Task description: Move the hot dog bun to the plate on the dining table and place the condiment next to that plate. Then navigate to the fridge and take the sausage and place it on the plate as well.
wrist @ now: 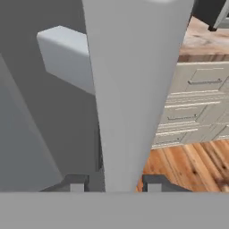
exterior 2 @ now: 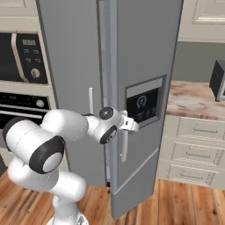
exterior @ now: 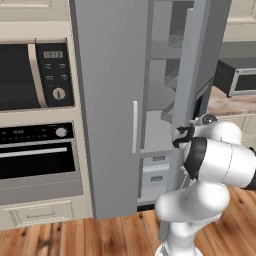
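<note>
Grey fridge (exterior: pixel 112 100) door ajar; gripper (wrist: pixel 114 184) fingers straddle its pale handle (wrist: pixel 134 89), grip unclear.

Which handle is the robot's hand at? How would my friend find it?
Find the tall grey fridge beside the cream oven column. Its right door, the one with the dark screen panel, stands partly open. The pale upright bar handle just below that panel is the one, with the gripper at it.

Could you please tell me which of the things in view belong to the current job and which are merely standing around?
Part of the job:
- fridge, right door partly open
- door handle, between the fingers of the gripper

Just standing around:
- microwave
- oven
- counter with cream drawers
</note>
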### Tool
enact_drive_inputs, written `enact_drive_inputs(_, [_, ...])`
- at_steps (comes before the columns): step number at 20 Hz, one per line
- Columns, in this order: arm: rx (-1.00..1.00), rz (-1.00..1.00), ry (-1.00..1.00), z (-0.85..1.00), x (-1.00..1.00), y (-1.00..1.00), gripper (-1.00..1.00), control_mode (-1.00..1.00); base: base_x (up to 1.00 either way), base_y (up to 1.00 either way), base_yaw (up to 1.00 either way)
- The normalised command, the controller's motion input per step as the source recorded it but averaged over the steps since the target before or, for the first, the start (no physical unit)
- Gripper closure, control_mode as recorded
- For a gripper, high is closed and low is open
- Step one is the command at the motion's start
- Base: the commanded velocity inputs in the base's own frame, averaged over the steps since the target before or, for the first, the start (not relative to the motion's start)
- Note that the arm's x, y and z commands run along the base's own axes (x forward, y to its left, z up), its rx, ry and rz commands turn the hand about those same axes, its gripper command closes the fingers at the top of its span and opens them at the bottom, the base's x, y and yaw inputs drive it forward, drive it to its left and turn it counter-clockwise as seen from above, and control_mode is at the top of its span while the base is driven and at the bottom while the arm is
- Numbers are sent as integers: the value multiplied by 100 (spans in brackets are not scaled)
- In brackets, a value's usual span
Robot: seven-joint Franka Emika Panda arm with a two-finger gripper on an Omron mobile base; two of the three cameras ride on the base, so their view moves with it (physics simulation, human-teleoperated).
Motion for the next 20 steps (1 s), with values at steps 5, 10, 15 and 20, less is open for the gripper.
enact_drive_inputs(5, [0,6,-3,15,-35,-6,-100,-100,0,0,0])
enact_drive_inputs(10, [-8,17,3,51,-63,22,-100,-100,0,0,0])
enact_drive_inputs(15, [-16,20,6,65,-70,36,-100,-100,0,0,0])
enact_drive_inputs(20, [-26,21,8,82,-65,40,-100,-100,0,0,0])
